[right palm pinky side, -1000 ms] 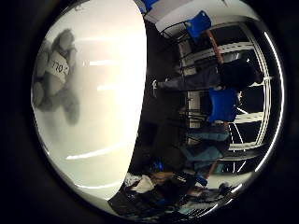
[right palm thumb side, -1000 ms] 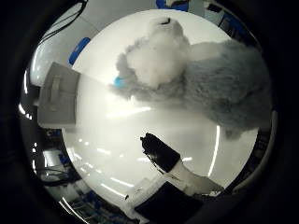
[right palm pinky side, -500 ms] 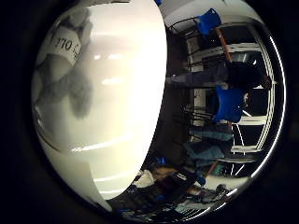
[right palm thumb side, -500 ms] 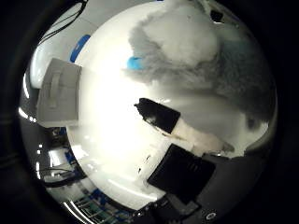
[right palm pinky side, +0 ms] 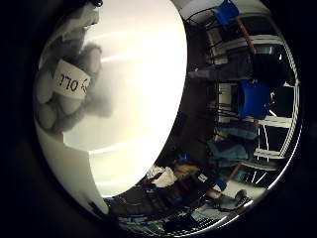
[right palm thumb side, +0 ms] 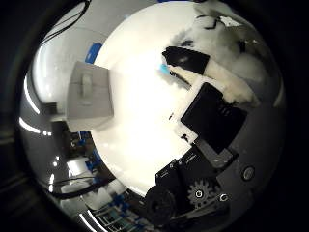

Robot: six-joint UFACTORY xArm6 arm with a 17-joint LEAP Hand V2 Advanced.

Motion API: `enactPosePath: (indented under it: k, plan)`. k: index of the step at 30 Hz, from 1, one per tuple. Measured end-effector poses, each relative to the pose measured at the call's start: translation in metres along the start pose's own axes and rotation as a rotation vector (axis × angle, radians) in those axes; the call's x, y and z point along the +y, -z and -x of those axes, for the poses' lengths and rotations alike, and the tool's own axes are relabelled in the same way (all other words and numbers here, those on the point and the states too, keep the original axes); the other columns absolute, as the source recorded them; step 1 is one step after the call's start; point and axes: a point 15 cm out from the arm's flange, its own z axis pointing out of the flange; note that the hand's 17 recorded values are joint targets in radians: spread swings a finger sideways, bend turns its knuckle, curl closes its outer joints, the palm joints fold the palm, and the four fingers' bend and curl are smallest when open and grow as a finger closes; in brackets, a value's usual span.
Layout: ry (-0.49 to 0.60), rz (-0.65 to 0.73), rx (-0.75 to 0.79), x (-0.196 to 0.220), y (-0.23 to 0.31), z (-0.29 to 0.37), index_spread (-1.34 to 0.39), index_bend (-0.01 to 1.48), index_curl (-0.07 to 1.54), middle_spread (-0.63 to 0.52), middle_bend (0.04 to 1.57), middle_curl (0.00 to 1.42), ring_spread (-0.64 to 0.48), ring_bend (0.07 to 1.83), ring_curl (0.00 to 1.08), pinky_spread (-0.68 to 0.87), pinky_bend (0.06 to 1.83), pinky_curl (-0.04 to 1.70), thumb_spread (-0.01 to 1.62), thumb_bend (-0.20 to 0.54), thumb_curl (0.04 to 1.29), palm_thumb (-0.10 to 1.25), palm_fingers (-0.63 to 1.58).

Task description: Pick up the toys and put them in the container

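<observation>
A grey and white plush toy (right palm thumb side: 227, 41) lies on the white table (right palm thumb side: 140, 130), close against my palm. Its paws and a white sewn-in tag (right palm pinky side: 72, 82) show in the little finger side view. My right hand (right palm thumb side: 212, 121) reaches in over the table, and a black-tipped finger (right palm thumb side: 186, 57) is curled onto the toy's fur. A small blue thing (right palm thumb side: 165, 69) peeks out beside the toy. The pale grey container (right palm thumb side: 89, 94) stands on the table a short way off, apart from the toy.
The table's curved edge (right palm pinky side: 173, 114) drops off to the room floor. Blue chairs (right palm pinky side: 252, 96) and clutter stand beyond it. A blue object (right palm thumb side: 94, 52) lies past the container.
My palm has come closer to the toy, which now fills more of the view. The black-tipped finger has swung in and curled onto the fur.
</observation>
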Motion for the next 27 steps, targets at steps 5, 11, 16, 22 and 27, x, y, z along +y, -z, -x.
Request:
enactPosePath:
  k: [5, 11, 16, 22, 27]
  plan:
    - [0.005, 0.009, -0.072, 0.021, 0.056, 0.041, -0.24, 1.01, 0.72, -0.14, 1.28, 0.64, -0.19, 1.42, 0.55, -0.25, 1.35, 0.55, 1.05, -0.014, 0.52, 1.01, 1.23]
    - [0.061, 0.041, -0.121, 0.056, 0.132, 0.109, -0.24, 1.02, 0.74, -0.13, 1.32, 0.63, -0.18, 1.44, 0.56, -0.23, 1.35, 0.60, 1.05, -0.014, 0.56, 1.01, 1.21]
    - [0.129, 0.039, -0.117, 0.072, 0.183, 0.165, -0.24, 1.03, 0.74, -0.13, 1.33, 0.63, -0.18, 1.45, 0.57, -0.22, 1.33, 0.64, 1.05, -0.015, 0.58, 1.00, 1.20]
    - [0.199, -0.005, -0.102, 0.069, 0.222, 0.233, -0.24, 1.01, 0.75, -0.13, 1.33, 0.62, -0.18, 1.46, 0.57, -0.22, 1.31, 0.67, 1.05, -0.014, 0.60, 1.01, 1.20]
    - [0.231, -0.038, -0.149, 0.051, 0.232, 0.295, -0.24, 1.01, 0.76, -0.13, 1.34, 0.61, -0.18, 1.46, 0.57, -0.22, 1.30, 0.69, 1.06, -0.012, 0.61, 1.01, 1.20]
